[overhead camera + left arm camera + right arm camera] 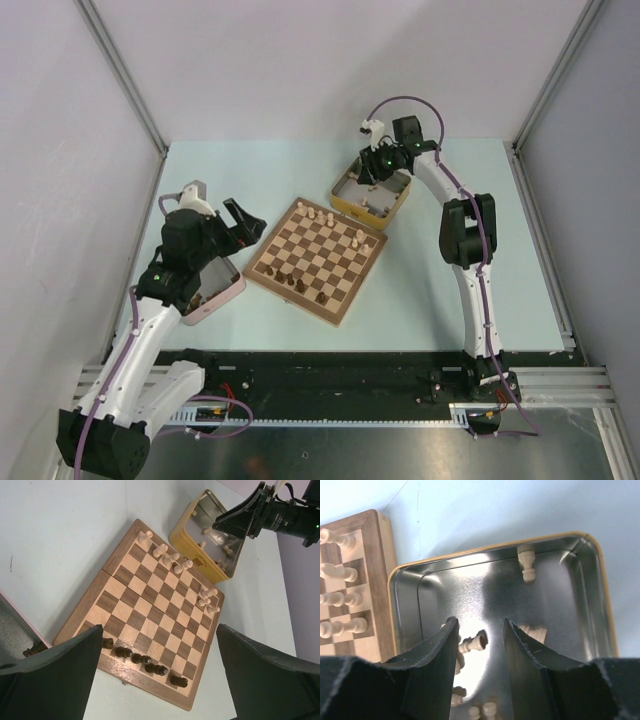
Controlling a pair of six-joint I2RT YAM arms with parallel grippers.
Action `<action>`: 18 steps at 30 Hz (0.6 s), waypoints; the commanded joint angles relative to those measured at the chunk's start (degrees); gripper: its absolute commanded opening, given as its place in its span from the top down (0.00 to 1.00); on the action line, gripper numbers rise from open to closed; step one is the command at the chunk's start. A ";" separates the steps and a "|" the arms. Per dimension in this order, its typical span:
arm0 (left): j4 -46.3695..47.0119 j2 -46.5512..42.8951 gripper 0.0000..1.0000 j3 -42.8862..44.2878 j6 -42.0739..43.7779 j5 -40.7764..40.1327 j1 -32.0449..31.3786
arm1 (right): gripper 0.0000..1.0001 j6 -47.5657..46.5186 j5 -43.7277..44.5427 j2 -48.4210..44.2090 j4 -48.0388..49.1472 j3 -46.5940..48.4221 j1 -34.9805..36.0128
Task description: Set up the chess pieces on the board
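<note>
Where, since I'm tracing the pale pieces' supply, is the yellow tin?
In the top view, the yellow tin sits right of centre, beside the far right edge of the board, with the open right gripper over it.

Yellow tin (366, 216): upper centre of the overhead frame, open, shiny metal inside.
Pink tin (222, 298): left side, partly hidden.
Desk (450, 290): pale mint, carrying both tins.
</note>
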 commanded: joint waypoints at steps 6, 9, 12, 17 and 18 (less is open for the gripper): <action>1.75 0.68 0.00 2.78 -3.42 1.47 0.43 | 0.55 -21.70 -3.55 0.40 6.95 -0.98 -0.33; 1.75 0.51 0.00 2.69 -3.86 1.12 0.51 | 0.55 -23.91 -3.82 1.02 8.27 -1.08 -0.24; 1.75 0.24 0.00 2.43 -4.30 0.85 0.43 | 0.55 -24.88 -4.43 1.72 9.77 -1.16 -0.33; 1.75 -0.19 0.00 2.17 -4.57 0.85 0.43 | 0.53 -27.08 -5.05 2.77 12.31 -1.25 -0.42; 1.66 -0.28 0.00 2.16 -4.65 0.85 0.43 | 0.52 -27.69 -5.05 3.21 12.67 -1.25 -0.42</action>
